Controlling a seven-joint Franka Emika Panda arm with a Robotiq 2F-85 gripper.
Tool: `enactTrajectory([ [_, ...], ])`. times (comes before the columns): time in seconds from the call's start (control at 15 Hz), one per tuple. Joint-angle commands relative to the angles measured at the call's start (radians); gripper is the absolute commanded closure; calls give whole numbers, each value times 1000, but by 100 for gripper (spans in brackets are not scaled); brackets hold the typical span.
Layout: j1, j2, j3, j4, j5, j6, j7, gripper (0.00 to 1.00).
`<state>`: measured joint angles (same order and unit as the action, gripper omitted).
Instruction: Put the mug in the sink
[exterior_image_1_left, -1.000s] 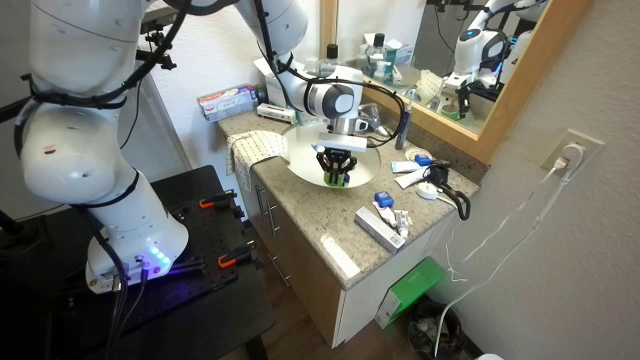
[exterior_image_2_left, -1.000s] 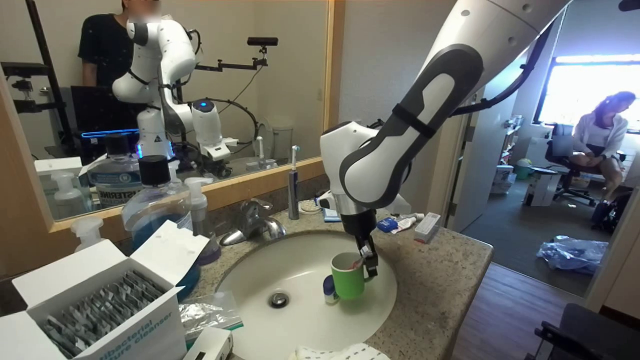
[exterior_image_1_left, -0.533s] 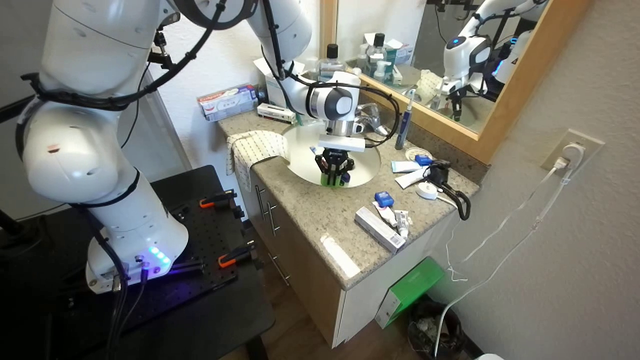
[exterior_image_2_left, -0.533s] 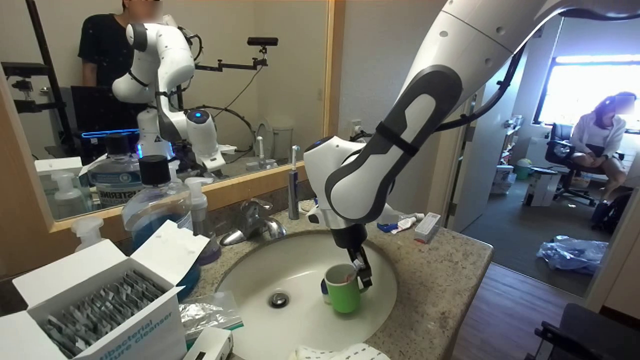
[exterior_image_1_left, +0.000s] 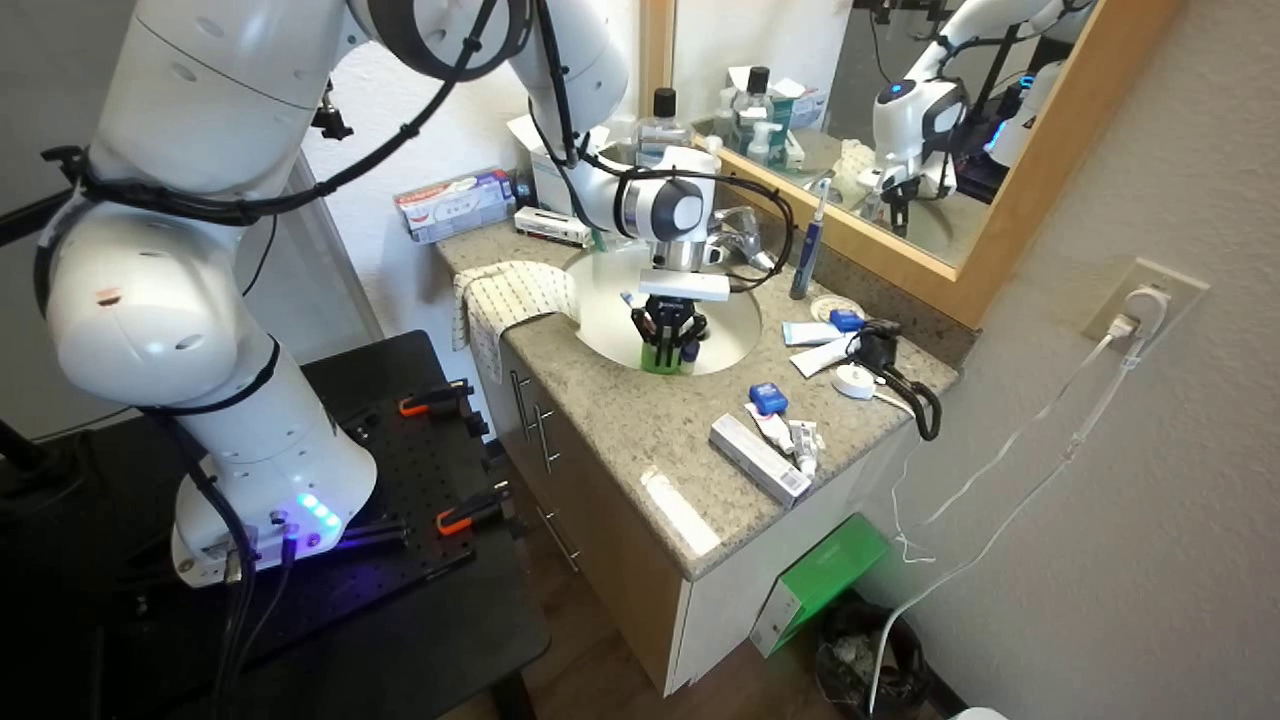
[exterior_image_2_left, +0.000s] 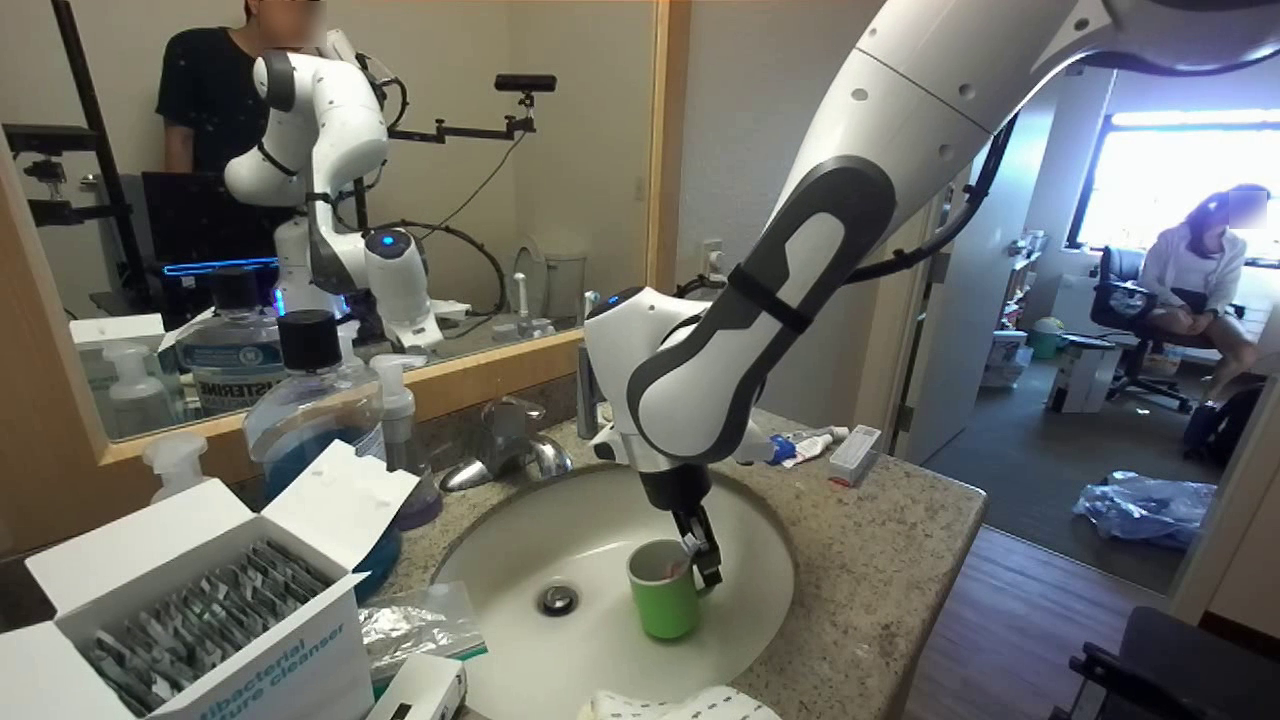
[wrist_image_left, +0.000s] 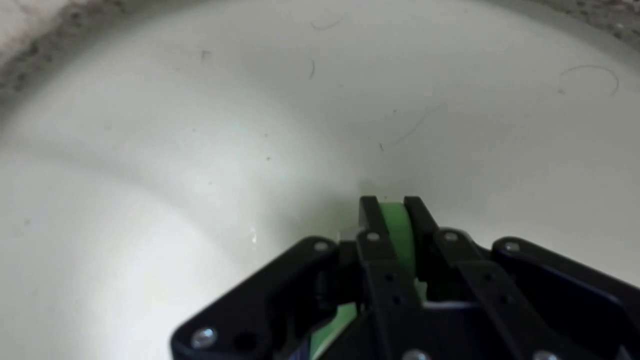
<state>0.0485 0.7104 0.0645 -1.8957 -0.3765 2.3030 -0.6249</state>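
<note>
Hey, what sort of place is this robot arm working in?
Most likely a bathroom or washroom: a sink with a metal faucet is set below a large mirror, and an electric toothbrush stands upright near the mirror.

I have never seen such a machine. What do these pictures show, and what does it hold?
The machine is a white, jointed robot arm with a black end effector at its tip. Two pictures are taken from outside the robot, at different places; the close one is taken from its wrist. The end effector pinches the handle of a green mug, which is inside the sink; whether it touches the bottom, I cannot tell. On the counter lie a long box and small tubes; an electric toothbrush stands there too, and a patterned cloth drapes over the edge.
</note>
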Motion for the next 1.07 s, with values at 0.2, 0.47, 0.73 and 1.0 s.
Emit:
enactTrajectory([
  [0.2,4,17,3,34,-31,-15,-8,95],
  [0.47,9,48,-2,64,-42,-27,-5,94],
  [0.73,9,64,-3,92,-50,-40,-7,94],
  [1.0,7,70,-2,104,-48,-46,-9,58],
])
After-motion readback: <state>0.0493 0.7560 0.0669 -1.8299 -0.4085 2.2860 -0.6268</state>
